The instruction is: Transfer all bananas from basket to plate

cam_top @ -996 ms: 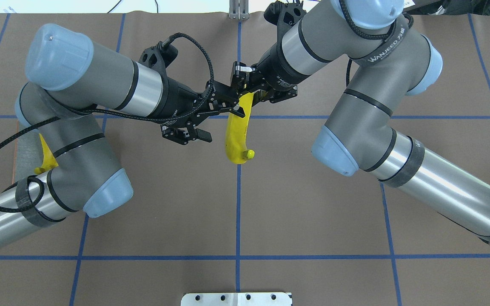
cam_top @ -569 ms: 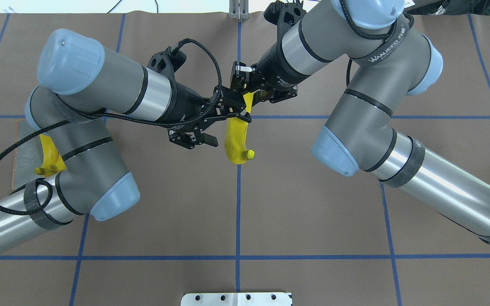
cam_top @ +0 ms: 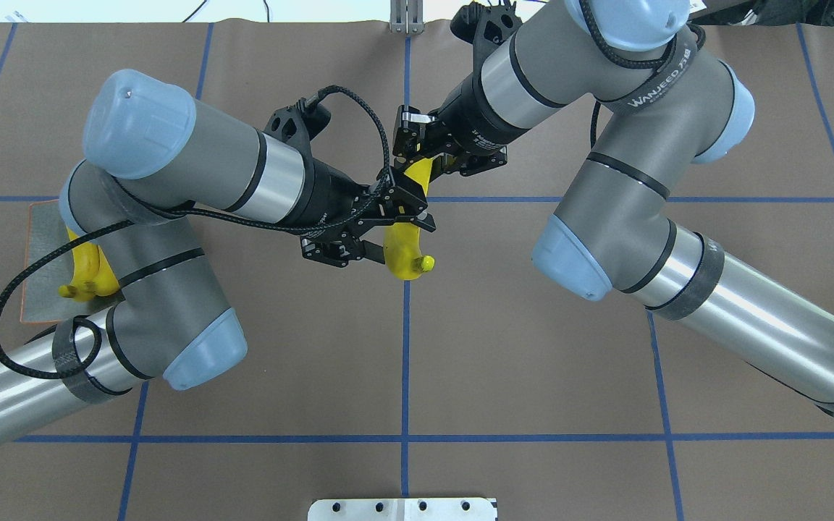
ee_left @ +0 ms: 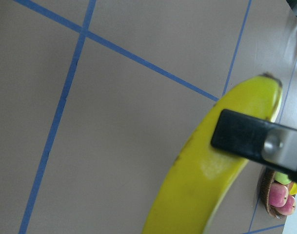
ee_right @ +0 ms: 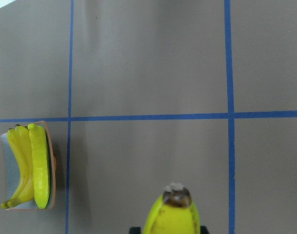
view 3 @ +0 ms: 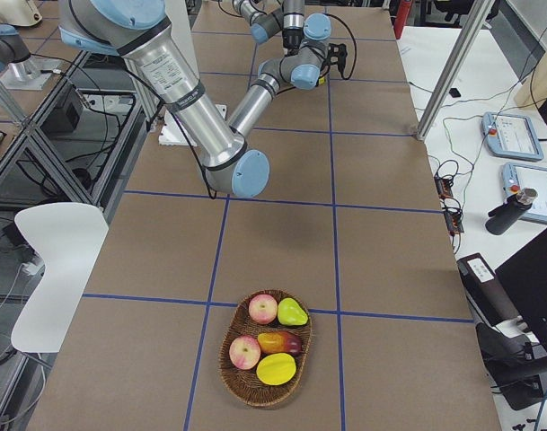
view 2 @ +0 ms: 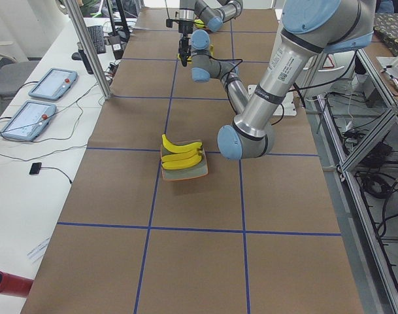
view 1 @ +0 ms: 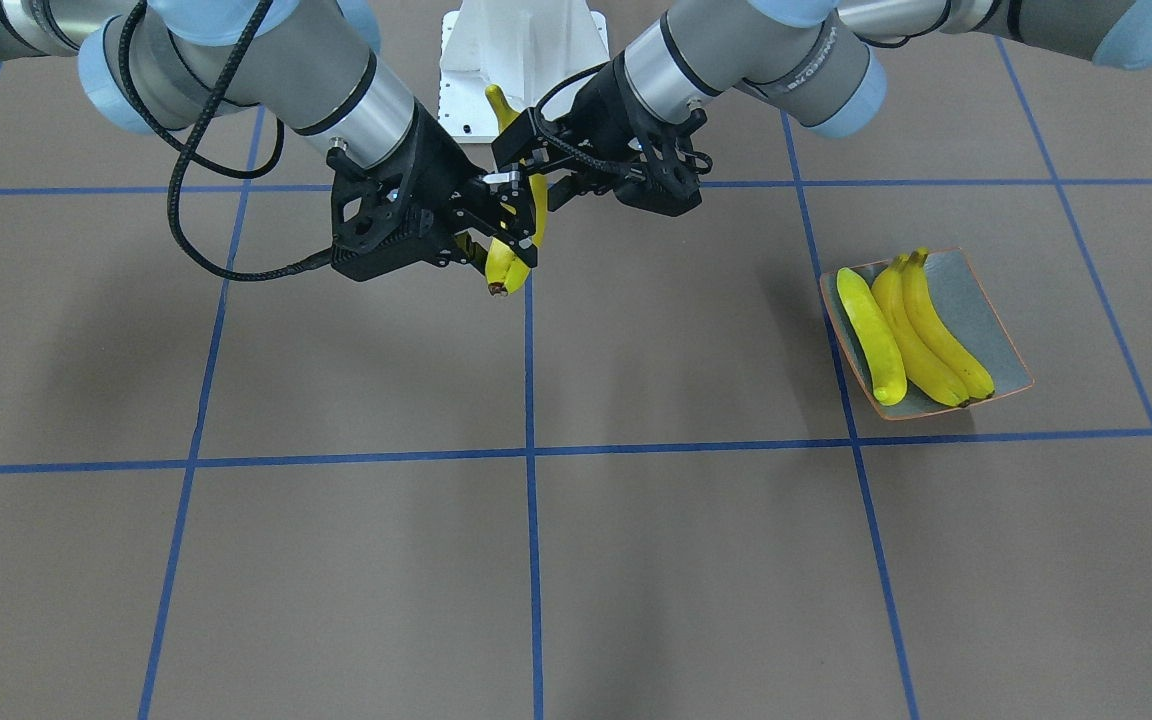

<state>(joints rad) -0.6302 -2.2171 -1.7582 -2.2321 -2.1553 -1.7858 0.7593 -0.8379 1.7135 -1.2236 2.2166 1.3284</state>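
One yellow banana (cam_top: 402, 250) hangs in the air over the table's middle. My right gripper (cam_top: 420, 155) is shut on its far, dark-tipped end, which shows in the right wrist view (ee_right: 172, 217). My left gripper (cam_top: 397, 239) is open with its fingers on either side of the banana's lower half; one finger (ee_left: 250, 141) lies across it in the left wrist view. Three more bananas (view 1: 911, 325), one of them paler and greenish, lie side by side on the grey-blue plate (view 1: 981, 300). In the overhead view the plate (cam_top: 40, 224) is mostly hidden under my left arm.
A wicker basket (view 3: 246, 384) with apples, a pear and a mango stands at the table's right end; no banana shows in it. Both arms meet over the table's middle, and blue tape lines cross the brown cover.
My left arm has swung right and towards the robot, so its open fingers now sit lower along the banana. My right gripper and the banana have stayed put.
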